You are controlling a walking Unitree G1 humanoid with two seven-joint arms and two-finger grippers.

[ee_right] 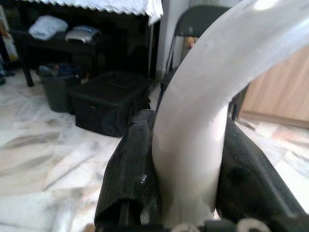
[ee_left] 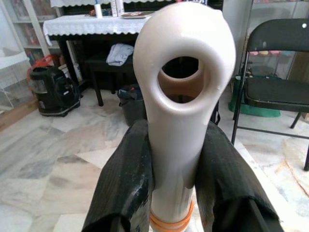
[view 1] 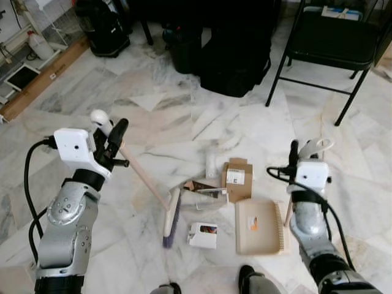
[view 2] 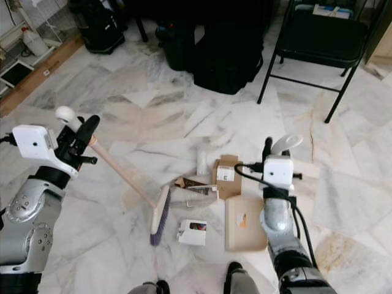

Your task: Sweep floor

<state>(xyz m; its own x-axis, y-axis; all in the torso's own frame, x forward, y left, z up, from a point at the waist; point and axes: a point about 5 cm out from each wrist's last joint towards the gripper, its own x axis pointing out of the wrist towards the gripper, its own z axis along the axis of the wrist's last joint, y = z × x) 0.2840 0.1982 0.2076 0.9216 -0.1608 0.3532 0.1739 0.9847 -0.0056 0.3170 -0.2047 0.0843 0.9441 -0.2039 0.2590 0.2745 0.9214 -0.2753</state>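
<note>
On the marble floor point(view 1: 184, 116) my left gripper point(view 1: 110, 142) pinches the broom point(view 1: 147, 180) handle, bristles down beside cardboard scraps point(view 1: 237, 177); my right gripper point(view 1: 301, 153) clamps the dustpan point(view 1: 258, 225) handle

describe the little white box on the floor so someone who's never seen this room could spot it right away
Start at the marble floor in front of the robot, where litter lies between the broom head and the beige dustpan. The small white box is the piece nearest the robot, lying flat between those two. Unlike the brown cardboard boxes beyond it, it is white with a dark picture on top.
</note>
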